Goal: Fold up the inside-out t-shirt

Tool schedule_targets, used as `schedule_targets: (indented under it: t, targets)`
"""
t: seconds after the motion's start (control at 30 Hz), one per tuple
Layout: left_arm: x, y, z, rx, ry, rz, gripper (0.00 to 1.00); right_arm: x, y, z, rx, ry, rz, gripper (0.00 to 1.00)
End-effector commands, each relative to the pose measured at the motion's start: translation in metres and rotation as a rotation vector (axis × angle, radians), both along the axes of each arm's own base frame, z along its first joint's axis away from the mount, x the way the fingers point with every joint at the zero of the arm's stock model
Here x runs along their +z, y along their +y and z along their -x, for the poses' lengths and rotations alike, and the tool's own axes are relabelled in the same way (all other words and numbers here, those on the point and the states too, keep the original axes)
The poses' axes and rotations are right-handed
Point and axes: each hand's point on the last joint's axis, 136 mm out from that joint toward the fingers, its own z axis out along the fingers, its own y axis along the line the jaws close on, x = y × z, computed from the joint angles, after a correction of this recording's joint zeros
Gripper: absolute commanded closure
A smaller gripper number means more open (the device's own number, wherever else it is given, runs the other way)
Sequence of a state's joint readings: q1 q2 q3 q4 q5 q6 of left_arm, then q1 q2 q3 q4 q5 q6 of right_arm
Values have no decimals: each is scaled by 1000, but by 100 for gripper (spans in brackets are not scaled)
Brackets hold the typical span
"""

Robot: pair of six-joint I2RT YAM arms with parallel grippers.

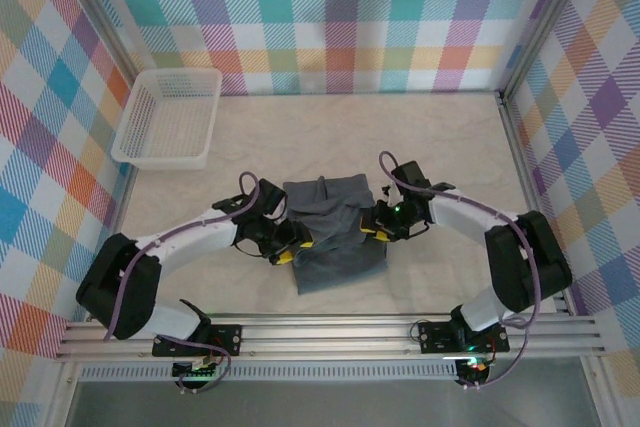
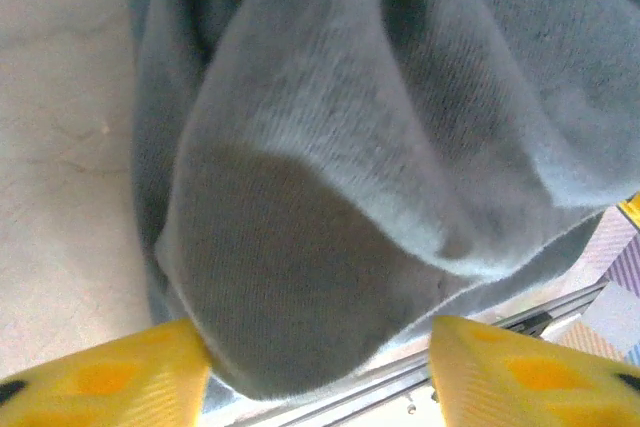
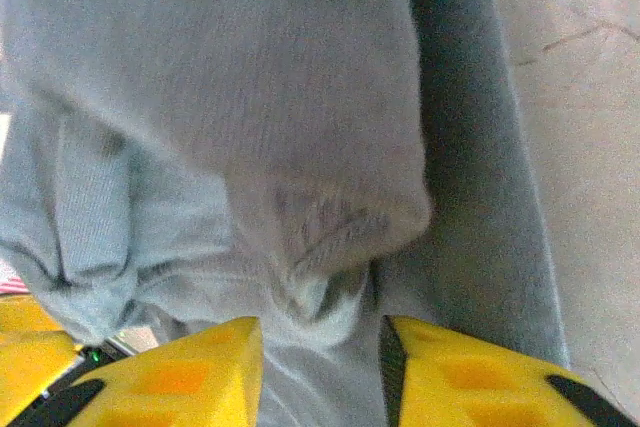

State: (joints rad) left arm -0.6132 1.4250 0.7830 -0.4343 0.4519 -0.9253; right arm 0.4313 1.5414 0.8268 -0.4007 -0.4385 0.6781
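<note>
The inside-out t-shirt (image 1: 335, 232) lies as a dark slate-grey, folded bundle in the middle of the table. My left gripper (image 1: 290, 247) is at its left edge and my right gripper (image 1: 375, 227) at its right edge. In the left wrist view a rounded fold of the t-shirt (image 2: 330, 147) hangs between the yellow fingers (image 2: 100, 377). The left gripper (image 2: 320, 367) is open, with a gap beside its right finger. In the right wrist view the right gripper (image 3: 320, 367) stands open over bunched t-shirt fabric (image 3: 250, 97), and cloth lies between its yellow fingers (image 3: 170, 377).
A white lattice basket (image 1: 162, 159) stands at the back left of the table. Plaid walls close in the left, back and right sides. The metal rail (image 1: 330, 332) with both arm bases runs along the near edge.
</note>
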Motion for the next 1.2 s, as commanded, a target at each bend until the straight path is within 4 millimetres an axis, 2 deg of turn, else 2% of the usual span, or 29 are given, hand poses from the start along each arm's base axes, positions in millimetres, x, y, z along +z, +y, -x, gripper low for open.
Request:
schedule_targets:
  t: [0.0,0.07,0.1,0.13,0.17,0.3,0.4,0.5,0.53,0.57,0.6,0.63,0.67,0.73,0.8,0.87,0.97,1.07,1.17]
  targets:
    - [1,-9,-10,2,-30,20,64,11,12,-17,-4,-46,-43,72]
    - [3,-10,-12,2,-36,24,90,14,14,-19,-1,-52,-46,83]
    - [5,-11,-13,-1,-45,21,98,17,14,-20,-1,-60,-47,89]
    - [10,-10,-16,-1,-55,18,100,21,13,-21,-2,-66,-48,97]
    - [16,-11,-20,1,-68,23,100,29,16,-23,2,-76,-59,100]
    - [46,-6,-53,81,-142,61,100,58,24,-35,-1,-128,-109,100]
    - [59,8,-95,173,-183,59,100,71,29,-59,-26,-175,-106,100]
    - [50,26,-138,247,-196,20,100,73,33,-95,-51,-211,-85,100]
    - [44,31,-155,269,-204,14,97,72,32,-110,-63,-225,-71,100]
    - [38,34,-173,284,-216,26,91,71,31,-124,-64,-236,-64,93]
    - [33,34,-186,291,-219,36,82,71,30,-138,-65,-249,-52,75]
    - [30,34,-200,288,-225,48,67,69,28,-150,-61,-252,-36,60]
    - [24,33,-210,274,-223,52,55,67,26,-160,-53,-251,-26,57]
    - [23,36,-223,265,-240,42,44,69,21,-173,-40,-256,-11,53]
    - [26,49,-226,279,-269,13,36,73,14,-175,-30,-276,-4,50]
    - [33,70,-221,304,-304,-22,27,72,2,-170,-18,-305,20,44]
    - [38,94,-202,305,-341,-90,17,54,-10,-153,47,-329,75,28]
    - [37,98,-180,248,-357,-125,14,28,-12,-140,121,-320,91,18]
    - [27,100,-162,205,-333,-163,13,12,-11,-141,166,-311,103,13]
